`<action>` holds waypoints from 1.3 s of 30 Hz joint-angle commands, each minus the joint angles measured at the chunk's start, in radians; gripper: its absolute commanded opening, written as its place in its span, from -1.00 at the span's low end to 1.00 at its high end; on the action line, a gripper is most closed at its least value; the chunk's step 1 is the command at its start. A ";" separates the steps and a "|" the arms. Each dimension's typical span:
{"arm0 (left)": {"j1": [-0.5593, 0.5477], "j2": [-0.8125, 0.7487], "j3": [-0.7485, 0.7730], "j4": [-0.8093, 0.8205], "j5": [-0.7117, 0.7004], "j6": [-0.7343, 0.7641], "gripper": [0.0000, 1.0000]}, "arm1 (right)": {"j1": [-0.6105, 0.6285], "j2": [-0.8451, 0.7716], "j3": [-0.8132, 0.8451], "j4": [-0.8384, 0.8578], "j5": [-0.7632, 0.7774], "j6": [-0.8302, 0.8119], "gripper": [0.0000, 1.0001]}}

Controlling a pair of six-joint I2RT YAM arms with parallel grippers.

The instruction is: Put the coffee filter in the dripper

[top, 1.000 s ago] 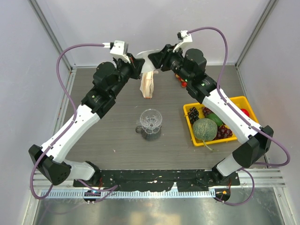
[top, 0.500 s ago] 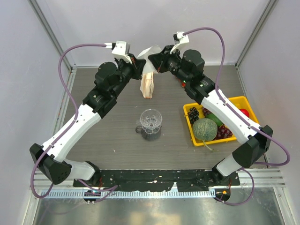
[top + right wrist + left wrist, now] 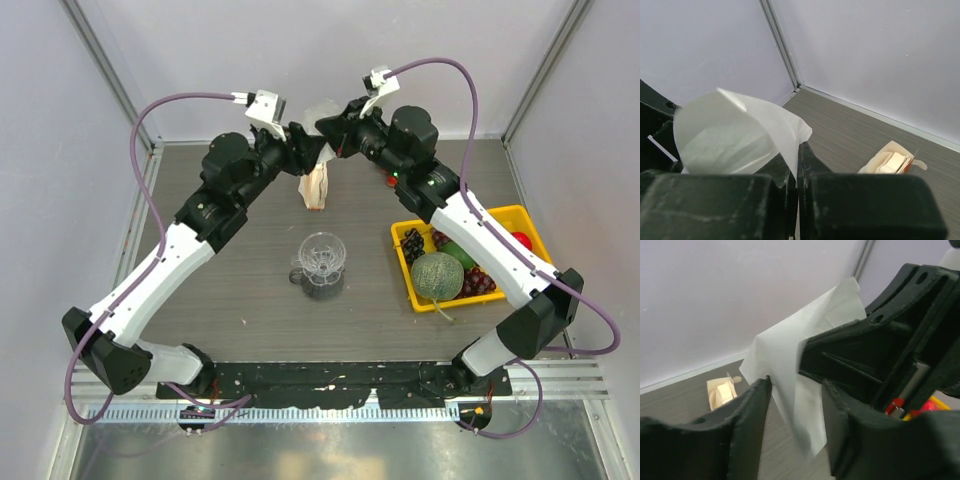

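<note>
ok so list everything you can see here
coffee filter: one, white, in the air at the back, between both grippers
filter pack: one, beige, on the table beneath it
dripper: one, clear, mid-table
glass cup: one, clear, under the dripper
tray: one, yellow, right side
melon: one, green, in the tray
grapes: bunches, dark, in the tray
left gripper: one, black, open around the coffee filter
right gripper: one, black, shut on the coffee filter
</note>
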 commanded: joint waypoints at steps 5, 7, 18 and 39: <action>0.141 -0.173 -0.051 -0.085 0.447 0.108 0.80 | -0.094 -0.081 -0.016 0.015 -0.178 -0.070 -0.90; 0.216 -0.223 -0.099 -0.064 0.635 0.099 0.96 | -0.124 -0.078 -0.015 -0.007 -0.273 -0.090 -0.89; 0.354 -0.151 0.070 -0.477 1.020 0.515 0.99 | -0.223 -0.050 -0.013 0.025 -0.923 -0.100 -0.89; 0.149 -0.036 0.165 -0.442 0.956 0.528 0.26 | -0.174 -0.061 0.048 -0.154 -1.040 -0.254 -0.89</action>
